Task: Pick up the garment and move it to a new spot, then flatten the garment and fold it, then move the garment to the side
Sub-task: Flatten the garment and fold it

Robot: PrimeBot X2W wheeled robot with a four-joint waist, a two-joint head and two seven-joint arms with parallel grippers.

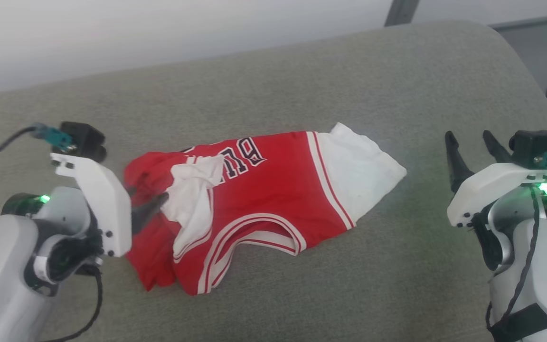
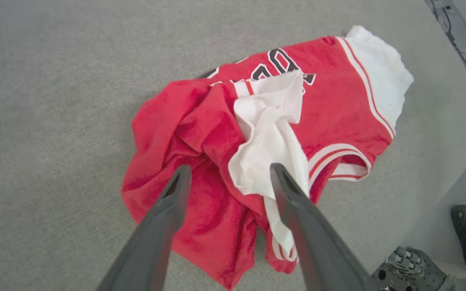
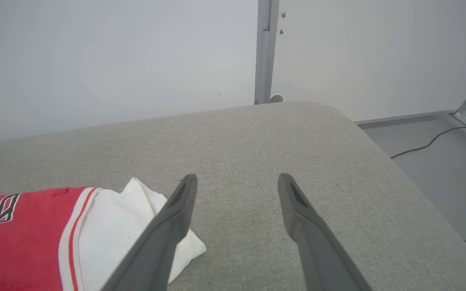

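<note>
The garment (image 1: 254, 199) lies crumpled on the grey fabric-covered bench (image 1: 302, 71), a little to the 9 o'clock side of the middle in the head view. It is a red shirt with white sleeves and red-white striped trim. One white sleeve (image 1: 363, 166) is spread flat at the 3 o'clock end. The other white sleeve (image 1: 190, 190) is bunched and thrown over the red cloth toward 9 o'clock, and it covers a part of the black lettering (image 1: 240, 159), which reads upside down at 12 o'clock. The striped neck opening (image 1: 259, 232) faces 6 o'clock. The 9 o'clock half is a heap of red folds.

The left gripper (image 1: 152, 194) is at the 9 o'clock edge of the garment and points toward 3 o'clock. Its jaws stand wide apart and have hold of nothing. In the left wrist view they straddle the red heap and the bunched sleeve (image 2: 265, 137). I cannot tell if the tips touch the cloth.

The right gripper (image 1: 468, 135) is at 3 o'clock, well apart from the garment, over bare bench. Its jaws also stand fully spread and are empty, pointing to 12 o'clock.

In the left wrist view, two shoes (image 2: 409, 268) of a person are on the floor at 5 o'clock. In the right wrist view, a cable (image 3: 431, 141) lies on the floor at 3 o'clock.
</note>
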